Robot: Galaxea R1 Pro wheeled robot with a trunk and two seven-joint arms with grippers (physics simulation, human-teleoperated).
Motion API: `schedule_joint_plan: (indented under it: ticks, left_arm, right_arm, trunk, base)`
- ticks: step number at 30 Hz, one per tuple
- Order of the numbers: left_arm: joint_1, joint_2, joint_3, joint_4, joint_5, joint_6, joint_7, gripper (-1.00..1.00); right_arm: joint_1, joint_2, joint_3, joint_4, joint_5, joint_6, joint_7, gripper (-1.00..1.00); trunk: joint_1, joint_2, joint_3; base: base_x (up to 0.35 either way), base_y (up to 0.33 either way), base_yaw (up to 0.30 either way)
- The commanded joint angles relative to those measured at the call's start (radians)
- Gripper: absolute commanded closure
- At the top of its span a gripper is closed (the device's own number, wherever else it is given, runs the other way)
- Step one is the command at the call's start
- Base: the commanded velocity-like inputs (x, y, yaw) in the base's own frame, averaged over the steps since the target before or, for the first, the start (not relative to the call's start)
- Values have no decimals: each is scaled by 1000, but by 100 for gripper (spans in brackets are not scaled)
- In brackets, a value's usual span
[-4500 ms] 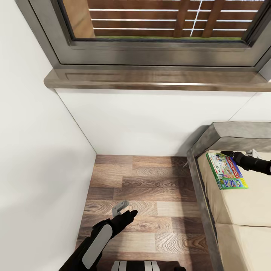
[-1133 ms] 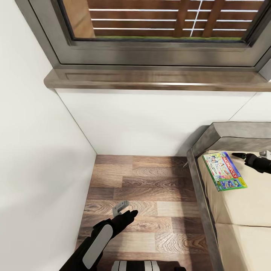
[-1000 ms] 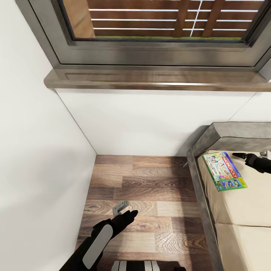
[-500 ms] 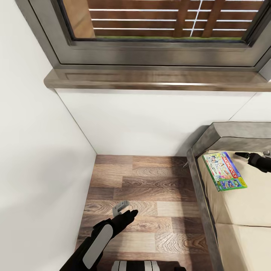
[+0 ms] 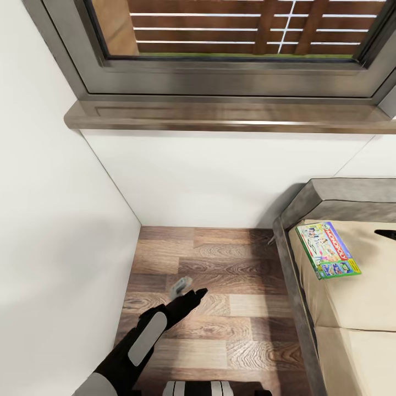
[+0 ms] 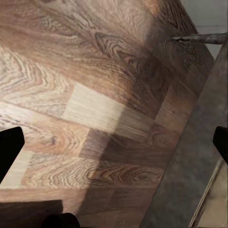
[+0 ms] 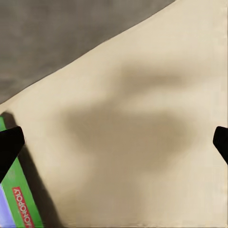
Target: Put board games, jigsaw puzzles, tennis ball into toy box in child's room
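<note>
A: Starting nearest, what is the left gripper (image 5: 190, 293) doing?

B: It hangs over the wooden floor (image 5: 220, 308), on the side of the bed frame (image 5: 286, 258) away from the mattress (image 5: 352, 330). In the left wrist view its two dark fingers (image 6: 9, 147) stand at opposite edges, spread wide, with bare floorboards between them. Released, holding nothing.

A: And the game?

B: The Monopoly box (image 5: 328, 249) lies flat on the mattress, just inside the bed frame and towards the headboard (image 5: 341, 192) end. It looks like stiff, thin cardboard, light I would judge, with a glossy printed lid that may be slippery. Lying flat on soft bedding, it offers little to pinch from above; I would take it across a long edge, or by the corner nearest the frame, once an edge can be lifted.

A: The right gripper (image 7: 114, 142)?

B: A dark tip shows beyond the box from the frame. In the right wrist view its fingers (image 7: 8, 145) are wide apart over bare mattress, touching nothing, with the green edge of the box just beside one fingertip. Empty as well.
</note>
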Motion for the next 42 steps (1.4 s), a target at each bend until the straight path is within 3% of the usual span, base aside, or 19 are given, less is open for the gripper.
schedule_joint_plan:
  ticks: [1, 3, 4, 6, 7, 9, 15, 30, 42]
  left_arm:
    - [-1, 0, -2, -1, 11, 2, 7, -100]
    - [-55, -5, -1, 85, 28, -1, -87, -100]
    - [-55, -5, -1, 85, 28, -1, -87, -100]
    - [-116, -11, -1, 185, 45, -3, -176, -100]
    - [-116, -11, -1, 185, 45, -3, -176, -100]
    - [-176, -20, -3, 284, 56, -5, -247, -100]
    - [-260, -34, -6, 423, 64, -6, -332, -100]
    - [-316, -46, -7, 505, 69, -8, -400, -100]
    - [-322, -39, -2, 502, 75, -7, -570, -100]
  right_arm:
    - [0, 0, -2, 0, -9, 8, -1, -100]
    - [19, -18, -10, -19, -13, 8, -1, -100]
    - [19, -18, -10, -19, -13, 8, -1, -100]
    - [36, -30, -25, -35, -17, 6, 0, -100]
    - [36, -30, -25, -35, -17, 6, 0, -100]
    - [54, -37, -47, -53, -20, 4, 1, -100]
    - [88, -40, -86, -102, -23, -1, 1, -100]
    - [148, -40, -112, -204, -27, 1, 54, -100]
    - [158, -45, -120, -256, -27, 11, 74, -100]
  trunk:
    - [0, 0, -1]
    - [0, 0, -1]
    - [0, 0, -1]
    - [0, 0, -1]
    - [0, 0, -1]
    - [0, 0, -1]
    - [0, 0, -1]
    - [0, 0, -1]
    - [0, 0, -1]
  base:
    - [0, 0, 0]
    - [0, 0, 0]
    - [0, 0, 0]
    - [0, 0, 0]
    - [0, 0, 0]
    - [0, 0, 0]
    - [0, 0, 0]
    - [0, 0, 0]
    - [0, 0, -70]
